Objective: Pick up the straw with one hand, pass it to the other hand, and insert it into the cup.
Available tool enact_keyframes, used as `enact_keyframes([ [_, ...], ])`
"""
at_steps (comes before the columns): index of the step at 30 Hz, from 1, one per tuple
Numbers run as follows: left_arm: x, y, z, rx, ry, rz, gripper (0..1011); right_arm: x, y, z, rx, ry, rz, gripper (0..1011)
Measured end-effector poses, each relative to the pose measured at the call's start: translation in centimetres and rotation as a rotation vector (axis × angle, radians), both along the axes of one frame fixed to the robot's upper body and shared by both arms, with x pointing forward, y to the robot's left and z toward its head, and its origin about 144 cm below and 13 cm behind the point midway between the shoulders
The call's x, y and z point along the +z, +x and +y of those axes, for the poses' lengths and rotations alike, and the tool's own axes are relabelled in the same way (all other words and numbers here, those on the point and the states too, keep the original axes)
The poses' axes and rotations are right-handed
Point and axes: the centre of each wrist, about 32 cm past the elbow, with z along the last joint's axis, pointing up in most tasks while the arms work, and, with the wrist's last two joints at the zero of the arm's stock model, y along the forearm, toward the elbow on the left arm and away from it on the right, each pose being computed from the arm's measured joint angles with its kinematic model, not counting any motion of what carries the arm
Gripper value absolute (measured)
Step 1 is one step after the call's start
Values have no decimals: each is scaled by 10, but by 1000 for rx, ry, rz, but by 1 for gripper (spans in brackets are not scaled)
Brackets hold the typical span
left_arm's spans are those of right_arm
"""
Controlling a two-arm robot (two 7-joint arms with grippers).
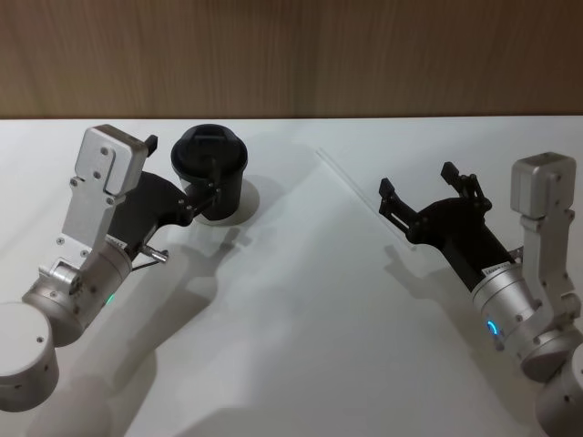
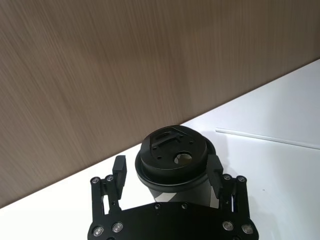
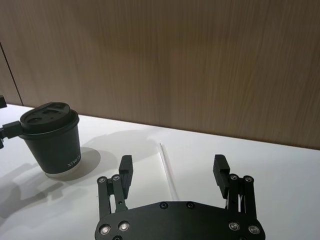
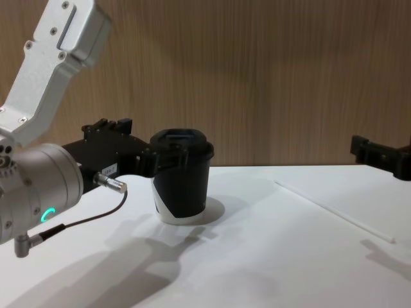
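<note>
One long, thin white straw (image 4: 334, 212) lies flat.

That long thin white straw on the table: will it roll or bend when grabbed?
The long thin white straw lies flat on the smooth white table, so a nudge would probably roll it. Being so slender, it is likely very light and might flex or crush under a hard pinch from the open right end effector poised over it.

The small black cup (image 1: 211, 168) with a domed lid stands upright. The long, thin white straw (image 1: 363, 194) lies flat, apart, on its right.
</note>
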Motion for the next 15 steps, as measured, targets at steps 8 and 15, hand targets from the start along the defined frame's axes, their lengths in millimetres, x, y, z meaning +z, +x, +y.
enact_keyframes([
  [8, 0, 0, 0, 0, 0, 0, 1003, 0, 0, 0, 0, 0, 0, 1001],
  [15, 0, 0, 0, 0, 0, 0, 1003, 0, 0, 0, 0, 0, 0, 1001],
])
